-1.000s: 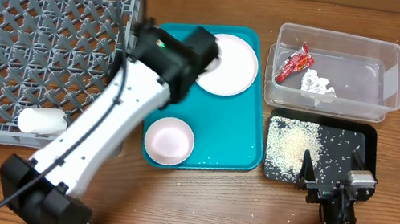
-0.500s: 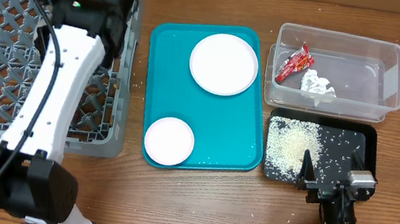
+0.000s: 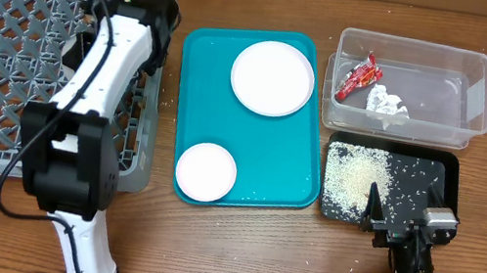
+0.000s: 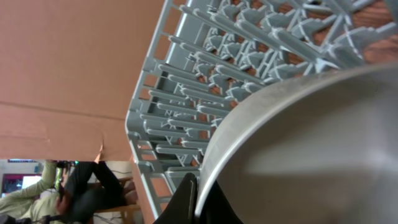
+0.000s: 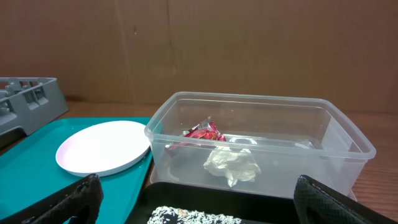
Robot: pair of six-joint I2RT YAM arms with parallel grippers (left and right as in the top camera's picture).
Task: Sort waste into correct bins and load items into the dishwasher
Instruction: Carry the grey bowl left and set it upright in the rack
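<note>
L gripper over far-right corner of grey dish rack, jaws pinched on rim of grey-green bowl (bowl fills most of the wrist view, lattice behind it). R gripper spread wide, empty, at near edge of black tray w/ rice. Red wrapper & tissue wad in clear tub. Plate far, pink bowl near, both on teal tray.
</note>
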